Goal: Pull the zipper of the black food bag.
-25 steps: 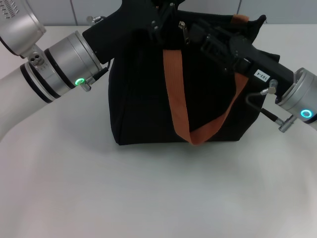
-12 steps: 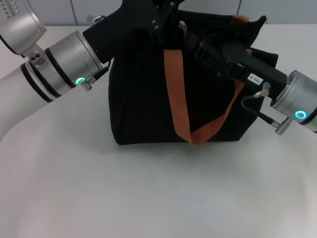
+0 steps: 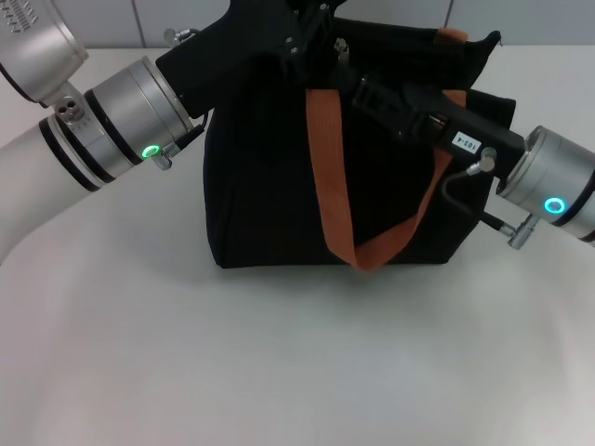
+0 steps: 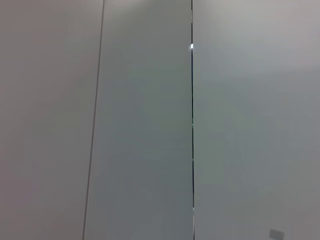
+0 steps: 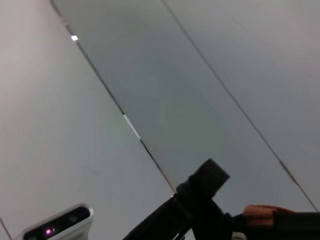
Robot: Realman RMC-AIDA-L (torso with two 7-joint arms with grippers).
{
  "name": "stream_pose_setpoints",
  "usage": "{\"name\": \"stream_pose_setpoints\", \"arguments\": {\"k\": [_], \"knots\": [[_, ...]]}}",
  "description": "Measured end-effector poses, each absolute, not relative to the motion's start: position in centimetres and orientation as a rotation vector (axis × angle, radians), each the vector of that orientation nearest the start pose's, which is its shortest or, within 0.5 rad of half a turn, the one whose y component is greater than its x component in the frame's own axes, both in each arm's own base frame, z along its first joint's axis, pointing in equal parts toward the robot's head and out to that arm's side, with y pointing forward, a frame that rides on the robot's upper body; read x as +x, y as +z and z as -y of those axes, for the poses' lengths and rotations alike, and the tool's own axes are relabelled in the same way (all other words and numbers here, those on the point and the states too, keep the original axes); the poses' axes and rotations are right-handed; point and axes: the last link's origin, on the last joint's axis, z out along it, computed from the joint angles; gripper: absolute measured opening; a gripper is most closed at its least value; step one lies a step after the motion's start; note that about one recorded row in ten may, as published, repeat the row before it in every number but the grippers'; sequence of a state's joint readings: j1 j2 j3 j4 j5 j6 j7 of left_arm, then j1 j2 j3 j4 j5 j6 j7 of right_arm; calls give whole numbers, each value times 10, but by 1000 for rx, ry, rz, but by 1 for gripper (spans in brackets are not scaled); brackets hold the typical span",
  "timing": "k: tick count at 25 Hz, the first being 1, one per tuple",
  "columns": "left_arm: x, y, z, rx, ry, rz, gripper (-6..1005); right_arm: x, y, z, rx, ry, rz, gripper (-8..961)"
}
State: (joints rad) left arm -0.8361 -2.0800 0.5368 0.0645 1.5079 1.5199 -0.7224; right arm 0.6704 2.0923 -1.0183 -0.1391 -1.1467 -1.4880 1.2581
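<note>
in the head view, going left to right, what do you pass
left arm's silver wrist cuff → left gripper at the bag's top → zipper → right gripper on the black food bag → right arm's silver wrist cuff

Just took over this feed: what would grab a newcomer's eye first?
The black food bag stands mid-table, an orange strap looping down its front. Both arms meet at its top edge: the left hand from the left, the right hand from the right. The small silver zipper glints between them.
</note>
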Motion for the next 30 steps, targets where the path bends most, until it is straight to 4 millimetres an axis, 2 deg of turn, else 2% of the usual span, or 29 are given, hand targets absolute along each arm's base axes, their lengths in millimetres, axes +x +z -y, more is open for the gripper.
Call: {"name": "stream_pose_setpoints", "arguments": {"k": [4, 17, 30], "knots": [[-159, -37, -377, -2302, -1329, 190, 70, 196, -51, -346, -2396, 1439, -933, 380], [-159, -36, -378, -2293, -1328, 199, 75, 194, -50, -346, -2398, 1451, -924, 376], [-158, -38, -376, -2300, -1339, 203, 79, 191, -49, -350, -2391, 1459, -927, 107]]}}
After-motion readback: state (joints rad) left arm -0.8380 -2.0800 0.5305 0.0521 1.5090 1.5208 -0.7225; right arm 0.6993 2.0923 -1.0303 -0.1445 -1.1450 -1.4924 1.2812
